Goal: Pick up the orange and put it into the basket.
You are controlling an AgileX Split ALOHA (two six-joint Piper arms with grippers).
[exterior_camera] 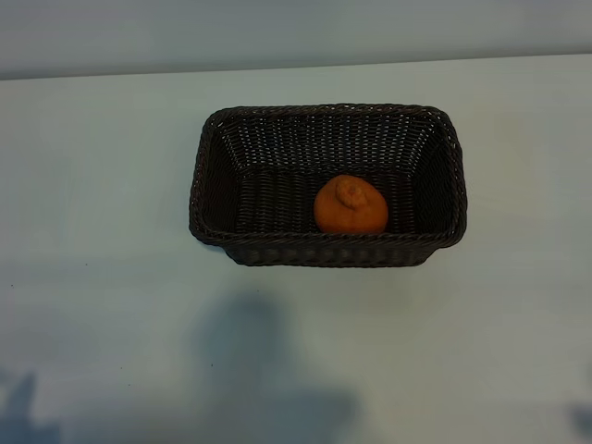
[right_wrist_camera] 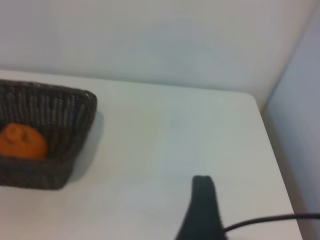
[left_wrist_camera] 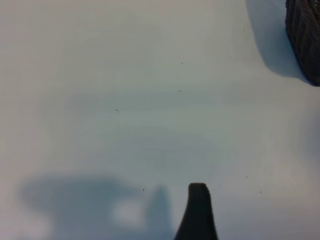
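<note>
The orange (exterior_camera: 351, 206) lies inside the dark woven basket (exterior_camera: 328, 252), close to its near wall and right of centre, stem knob up. Neither gripper appears in the exterior view. In the left wrist view, one dark finger (left_wrist_camera: 198, 212) of the left gripper hangs over bare table, with a corner of the basket (left_wrist_camera: 305, 35) far off. One finger (right_wrist_camera: 201, 210) of the right gripper shows over bare table in the right wrist view, well away from the basket (right_wrist_camera: 45, 167) and the orange (right_wrist_camera: 22, 141). Both grippers are open and hold nothing.
The white table runs to a back edge against a pale wall (right_wrist_camera: 160, 40); its side edge (right_wrist_camera: 272, 150) lies close to the right gripper. A black cable (right_wrist_camera: 270, 220) trails by that finger. Arm shadows (exterior_camera: 250, 370) fall on the table in front of the basket.
</note>
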